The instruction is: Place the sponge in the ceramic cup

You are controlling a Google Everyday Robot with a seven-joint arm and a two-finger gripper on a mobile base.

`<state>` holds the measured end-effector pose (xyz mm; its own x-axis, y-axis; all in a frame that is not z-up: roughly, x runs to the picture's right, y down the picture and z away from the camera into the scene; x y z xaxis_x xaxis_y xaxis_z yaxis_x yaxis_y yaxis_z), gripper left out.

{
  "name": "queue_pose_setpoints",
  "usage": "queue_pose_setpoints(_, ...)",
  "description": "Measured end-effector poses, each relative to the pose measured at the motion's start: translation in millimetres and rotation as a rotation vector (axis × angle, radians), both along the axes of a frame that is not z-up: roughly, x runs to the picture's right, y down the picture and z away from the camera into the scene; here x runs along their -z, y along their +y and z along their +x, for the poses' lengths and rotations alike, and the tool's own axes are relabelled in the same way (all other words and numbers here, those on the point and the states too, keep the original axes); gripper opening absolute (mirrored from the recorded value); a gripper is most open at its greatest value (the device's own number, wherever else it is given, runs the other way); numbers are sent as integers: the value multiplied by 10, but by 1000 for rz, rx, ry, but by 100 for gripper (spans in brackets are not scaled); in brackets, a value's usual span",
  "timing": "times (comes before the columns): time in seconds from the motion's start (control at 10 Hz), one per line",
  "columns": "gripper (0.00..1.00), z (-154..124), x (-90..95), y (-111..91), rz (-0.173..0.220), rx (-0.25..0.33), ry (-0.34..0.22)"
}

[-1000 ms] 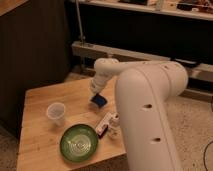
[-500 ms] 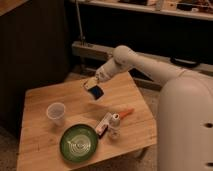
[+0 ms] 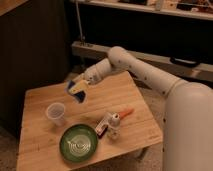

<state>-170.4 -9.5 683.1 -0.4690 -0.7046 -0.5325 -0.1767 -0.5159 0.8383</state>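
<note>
Aloft near one cup; tool around one sponge

The white arm is extended from the bulky body at the lower right of the view, raised to a rounded elbow near the upper middle, and bent from there down and to the left. The wrist is angled downward, and the gripper is held in the air left of centre, lower than the elbow. Its fingers are closed on the sponge, which is clamped between them.
</note>
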Motion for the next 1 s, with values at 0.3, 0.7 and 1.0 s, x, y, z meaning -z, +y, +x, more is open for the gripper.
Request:
queue_pose_setpoints(0.3, 16, -400, 103, 71, 33, 66, -128)
queue_pose_setpoints(0.7, 16, -755, 157, 184, 58, 132, -163)
queue_pose_setpoints(1.0, 16, -860, 44, 289, 47, 168, -169)
